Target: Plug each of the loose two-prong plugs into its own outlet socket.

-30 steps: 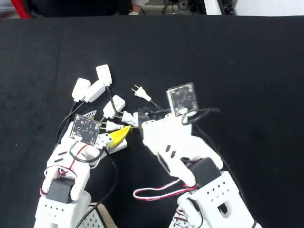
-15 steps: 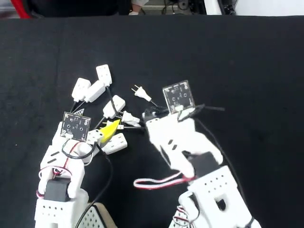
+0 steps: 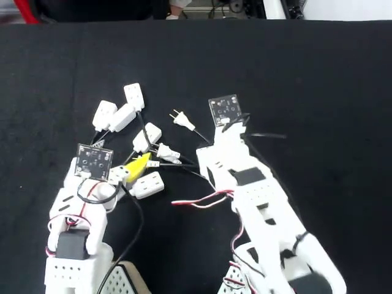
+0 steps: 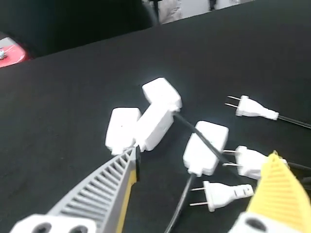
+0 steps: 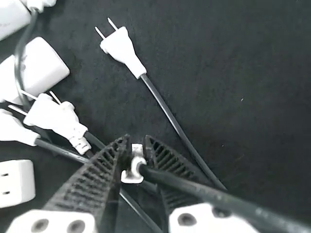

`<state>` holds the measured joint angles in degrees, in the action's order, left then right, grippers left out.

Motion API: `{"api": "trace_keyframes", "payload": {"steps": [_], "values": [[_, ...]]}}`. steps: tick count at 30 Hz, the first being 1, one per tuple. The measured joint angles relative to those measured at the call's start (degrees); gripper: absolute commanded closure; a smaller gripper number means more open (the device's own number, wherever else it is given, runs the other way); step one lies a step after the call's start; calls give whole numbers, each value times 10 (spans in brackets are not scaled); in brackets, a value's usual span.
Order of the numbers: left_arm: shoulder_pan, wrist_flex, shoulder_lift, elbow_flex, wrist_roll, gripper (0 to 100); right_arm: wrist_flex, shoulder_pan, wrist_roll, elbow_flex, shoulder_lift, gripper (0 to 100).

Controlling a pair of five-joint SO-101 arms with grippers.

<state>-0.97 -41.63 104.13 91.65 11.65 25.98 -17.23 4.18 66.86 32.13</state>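
Three white two-prong plugs lie mid-table: one apart [image 3: 182, 120] [image 5: 119, 46], one [image 3: 166, 151] [image 5: 53, 116] beside a white socket block [image 3: 147, 137] [image 4: 206, 145], one [image 3: 147, 163] [image 4: 223, 194] close to the yellow finger. More socket blocks cluster further back [image 3: 122, 113] [image 4: 154, 127], and one [image 3: 149, 184] lies nearer the arms. My left gripper [image 3: 136, 168] [image 4: 204, 158] is open just short of the plugs, holding nothing. My right gripper [image 3: 202, 149] [image 5: 137, 143] is shut on a black cable [image 5: 194, 187] with a small white piece [image 5: 132, 167] at its end, low over the cloth beside the plug cords.
Black cords [image 3: 184, 166] run from the plugs under the right arm. A red-and-white wire [image 3: 202, 199] loops off the right arm. The black cloth [image 3: 318, 92] stretches wide to the right and back. A perforated plate [image 3: 119, 278] sits at the front edge.
My right arm has stretched farther from its base, its wrist shifting back and slightly left. My left arm has drawn back to the left, the yellow finger moving off the nearest socket block.
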Motion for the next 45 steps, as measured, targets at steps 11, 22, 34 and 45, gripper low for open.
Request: {"api": "trace_keyframes", "payload": {"steps": [11, 22, 34, 45], "values": [[-11, 19, 0, 0, -22, 618, -11, 29, -55, -29, -70, 986], [-11, 21, 0, 4, -22, 618, 93, 18, -55, -70, -71, 984], [-11, 21, 0, 4, -22, 618, 127, -27, -55, -79, -71, 983], [-11, 21, 0, 4, -22, 618, 130, -24, -101, -89, -71, 870]]}}
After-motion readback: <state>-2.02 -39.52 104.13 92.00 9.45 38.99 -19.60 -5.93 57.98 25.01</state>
